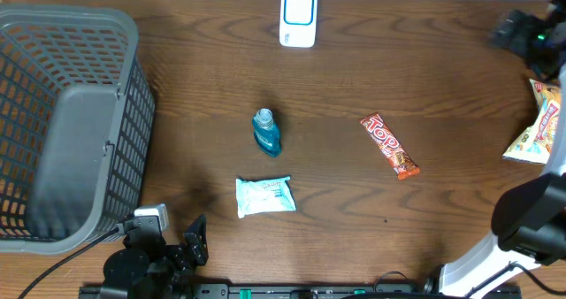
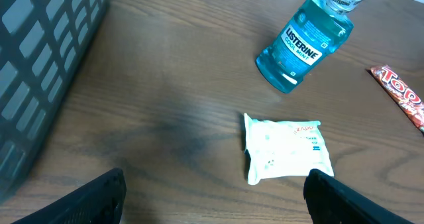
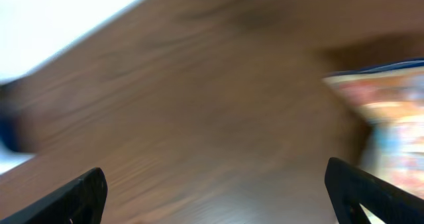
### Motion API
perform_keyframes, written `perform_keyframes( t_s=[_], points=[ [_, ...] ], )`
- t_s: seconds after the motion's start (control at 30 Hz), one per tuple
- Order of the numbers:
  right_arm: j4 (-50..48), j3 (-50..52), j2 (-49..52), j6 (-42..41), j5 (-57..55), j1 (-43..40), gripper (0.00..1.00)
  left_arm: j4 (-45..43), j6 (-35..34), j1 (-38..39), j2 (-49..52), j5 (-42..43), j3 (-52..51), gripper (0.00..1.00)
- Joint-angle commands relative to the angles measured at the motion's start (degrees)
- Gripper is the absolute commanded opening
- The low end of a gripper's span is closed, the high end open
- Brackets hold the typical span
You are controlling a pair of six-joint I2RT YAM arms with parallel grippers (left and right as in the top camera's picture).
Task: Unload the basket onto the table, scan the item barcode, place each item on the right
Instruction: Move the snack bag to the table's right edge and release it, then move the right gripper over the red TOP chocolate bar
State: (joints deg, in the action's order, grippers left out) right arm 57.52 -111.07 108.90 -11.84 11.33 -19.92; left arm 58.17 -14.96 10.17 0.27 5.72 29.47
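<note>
A white scanner (image 1: 298, 18) with a blue face stands at the far middle of the table. A blue mouthwash bottle (image 1: 266, 131) (image 2: 306, 42), a white wipes pack (image 1: 264, 195) (image 2: 286, 149) and a red candy bar (image 1: 390, 145) (image 2: 401, 95) lie mid-table. A colourful snack bag (image 1: 537, 122) (image 3: 391, 118) lies at the right edge. My left gripper (image 1: 172, 237) (image 2: 215, 204) is open at the near left, empty, just short of the wipes pack. My right gripper (image 1: 522, 35) (image 3: 215, 197) is open at the far right, empty, with the snack bag beside it. The right wrist view is blurred.
A large grey mesh basket (image 1: 62, 122) (image 2: 40, 65) fills the left side of the table. The right arm's base (image 1: 531, 224) stands at the near right corner.
</note>
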Motion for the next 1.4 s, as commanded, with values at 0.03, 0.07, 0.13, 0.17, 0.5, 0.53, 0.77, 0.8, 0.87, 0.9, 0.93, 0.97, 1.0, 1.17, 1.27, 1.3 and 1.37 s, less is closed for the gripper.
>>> perform_keyframes(
  t_s=[0.03,0.07,0.13,0.17,0.5,0.53,0.77,0.8,0.87,0.9,0.93,0.97,1.0,1.17,1.27,1.3,1.37],
  points=[
    [5.99,-0.87,-1.01,-1.07,17.18,7.78,0.99,0.04,0.55,-0.24,-0.09,0.28,0.00,0.86],
    [7.39,-0.74,-0.98,0.20,16.41,9.40,0.99,0.04,0.55,-0.24,-0.09,0.28,0.00,0.86],
    [10.93,-0.13,-0.98,1.81,11.32,13.42,0.99,0.04,0.55,-0.24,-0.09,0.28,0.00,0.86],
    [12.68,0.04,-0.98,2.58,8.35,15.17,0.99,0.04,0.55,-0.24,-0.09,0.28,0.00,0.86],
    [23.34,2.95,-1.03,-5.33,-16.81,31.85,0.99,0.04,0.55,-0.24,-0.09,0.28,0.00,0.86],
    [23.78,4.07,-1.07,-6.69,-18.51,32.98,0.99,0.04,0.55,-0.24,-0.09,0.28,0.00,0.86],
    [13.55,20.46,-2.40,-13.29,-20.61,38.07,0.99,0.04,0.55,-0.24,-0.09,0.28,0.00,0.86],
    [11.13,23.08,-2.40,-13.75,-21.03,38.71,0.99,0.04,0.55,-0.24,-0.09,0.28,0.00,0.86],
    [7.13,27.82,-2.40,-15.21,-23.32,40.50,0.99,0.04,0.55,-0.24,-0.09,0.28,0.00,0.86],
    [5.95,29.33,-2.40,-16.37,-25.18,41.35,0.99,0.04,0.55,-0.24,-0.07,0.28,0.00,0.86],
    [4.63,30.69,-2.40,-17.40,-27.43,42.27,0.99,0.04,0.55,-0.24,-0.07,0.28,0.00,0.86],
    [2.34,32.50,-2.40,-17.70,-30.29,43.54,0.99,0.04,0.55,-0.24,-0.07,0.28,0.00,0.86],
    [0.90,33.51,-2.40,-17.55,-31.39,44.22,0.99,0.04,0.55,-0.24,-0.07,0.28,0.00,0.86],
    [-3.43,37.94,-2.40,-15.30,-32.92,46.05,0.73,0.04,0.55,-0.24,-0.07,0.28,0.00,0.86],
    [-5.57,40.06,-2.40,-15.30,-33.75,45.53,0.68,0.04,0.55,-0.24,-0.07,0.28,0.00,0.86],
    [-6.45,40.92,-2.40,-15.30,-33.92,45.18,0.66,0.04,0.55,-0.24,-0.07,0.28,0.00,0.86],
    [-8.41,42.56,-2.40,-15.30,-33.92,44.50,0.65,0.04,0.55,-0.24,-0.07,0.28,0.00,0.86]
  ],
)
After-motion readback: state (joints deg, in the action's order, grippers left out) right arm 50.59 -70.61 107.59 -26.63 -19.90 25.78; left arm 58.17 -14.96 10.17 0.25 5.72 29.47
